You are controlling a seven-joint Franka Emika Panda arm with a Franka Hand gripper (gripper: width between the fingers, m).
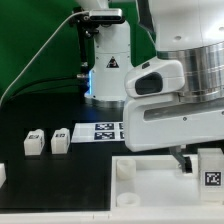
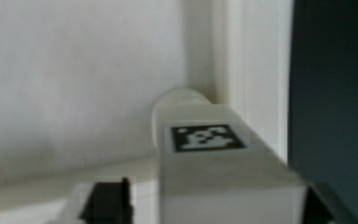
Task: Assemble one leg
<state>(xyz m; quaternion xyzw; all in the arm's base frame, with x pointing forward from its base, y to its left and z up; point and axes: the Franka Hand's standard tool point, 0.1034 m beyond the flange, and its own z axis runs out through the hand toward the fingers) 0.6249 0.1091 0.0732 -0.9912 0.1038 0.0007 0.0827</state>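
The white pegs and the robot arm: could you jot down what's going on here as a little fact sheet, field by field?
Arm: large white robot arm reaching down at the exterior view's right
Pincer: low over the white panel, mostly hidden; partly open
Peg at pincer: tagged white peg against the panel's raised rim, near its corner
Spare pegs: two tagged pegs, one beside the other, on the black table, apart from the panel
Marker board: flat on the table behind the panel
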